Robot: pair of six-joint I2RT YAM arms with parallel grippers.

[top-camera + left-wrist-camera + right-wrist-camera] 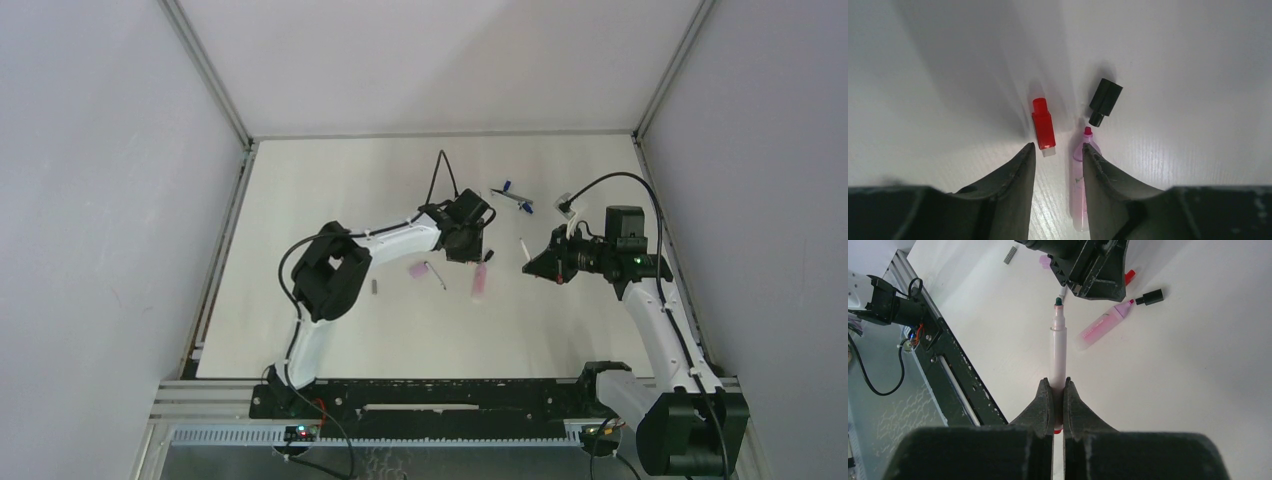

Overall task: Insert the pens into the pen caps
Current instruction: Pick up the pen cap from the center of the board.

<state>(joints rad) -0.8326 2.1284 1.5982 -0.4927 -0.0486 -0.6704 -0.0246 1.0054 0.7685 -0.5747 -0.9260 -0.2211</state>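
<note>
Pink marker (pixel 1103 326) flat — pale pen (pixel 1058 352) gripped

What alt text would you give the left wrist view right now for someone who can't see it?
The left gripper hangs open over the white table, a red cap lying just past its fingertips. A pink marker lies along one finger's inner edge, its tip pointing toward a black cap.

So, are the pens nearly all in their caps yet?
Not yet. No pen looks capped so far. In hand: the right gripper holds a pale pen with its tip bare, and the left gripper hangs open over the red cap and the pink marker. Left to do: that marker lies uncapped, and the black cap and a pink cap lie loose.
</note>
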